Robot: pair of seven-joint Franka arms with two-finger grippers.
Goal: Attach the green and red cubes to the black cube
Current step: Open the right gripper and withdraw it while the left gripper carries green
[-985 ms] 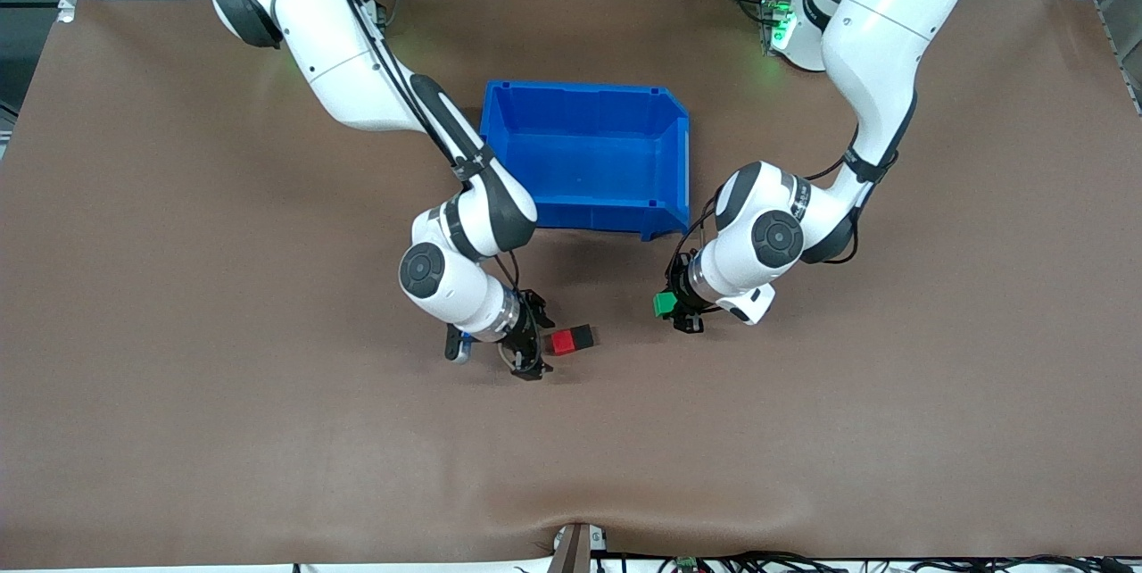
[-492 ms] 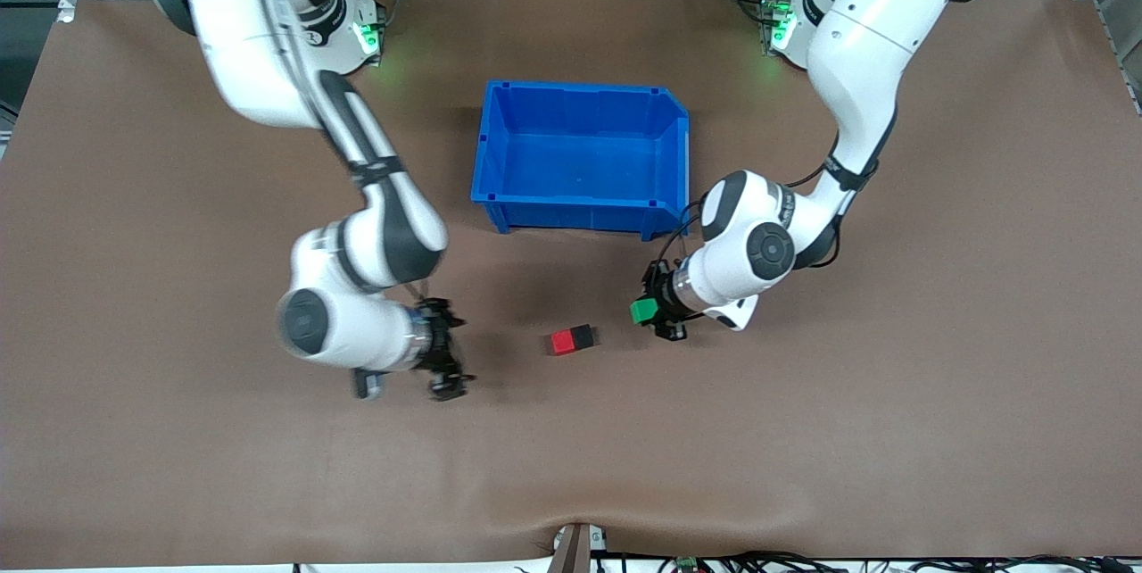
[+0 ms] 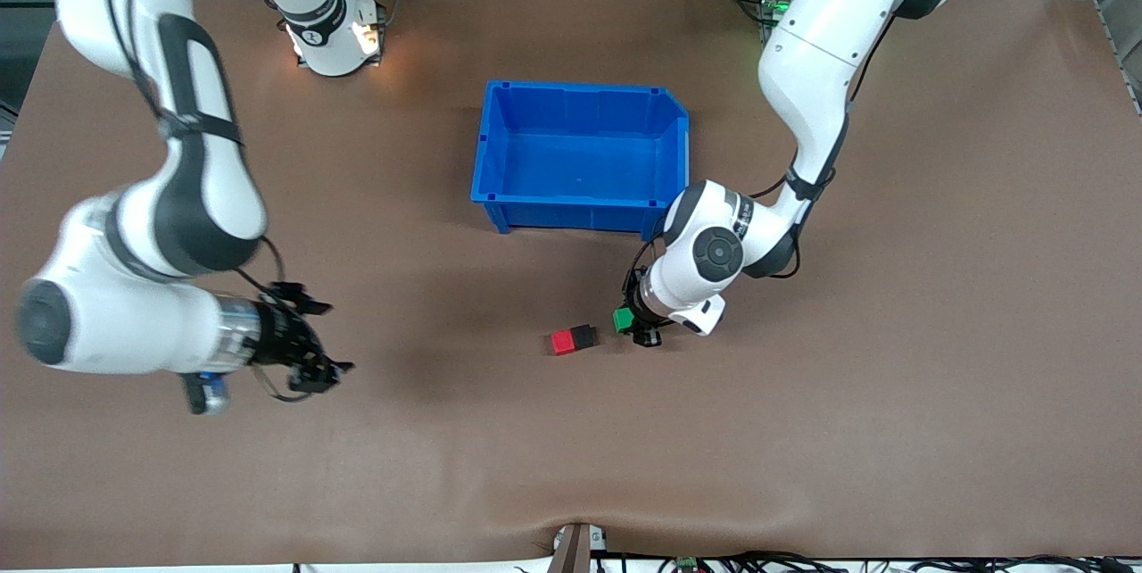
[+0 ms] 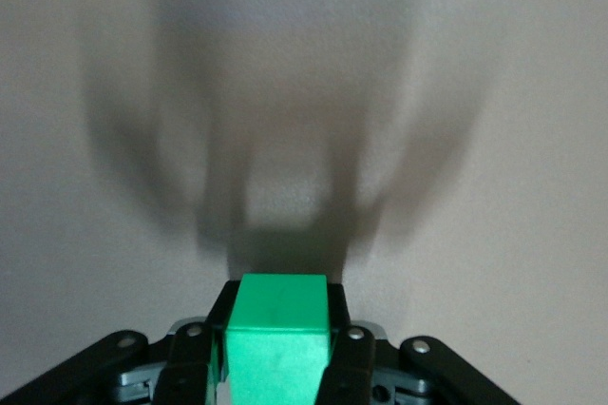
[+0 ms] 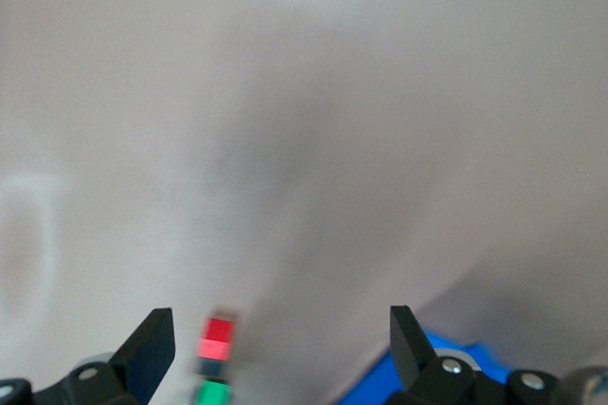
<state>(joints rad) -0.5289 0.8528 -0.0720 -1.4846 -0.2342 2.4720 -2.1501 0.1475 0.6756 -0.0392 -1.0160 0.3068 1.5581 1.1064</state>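
The red cube (image 3: 560,342) and the black cube (image 3: 584,336) lie joined side by side on the brown table, the black one toward the left arm's end. My left gripper (image 3: 635,324) is shut on the green cube (image 3: 623,319), low over the table beside the black cube with a small gap between them. In the left wrist view the green cube (image 4: 280,338) sits between the black fingers (image 4: 347,367). My right gripper (image 3: 312,350) is open and empty toward the right arm's end. The right wrist view shows the red cube (image 5: 218,337) and green cube (image 5: 214,394) far off between its open fingertips.
An empty blue bin (image 3: 584,93) stands farther from the front camera than the cubes, and shows in the right wrist view (image 5: 404,381). The left arm's elbow (image 3: 718,252) hangs beside the bin's corner.
My right gripper has swung away toward the right arm's end of the table. My left gripper has carried the green cube closer to the black cube.
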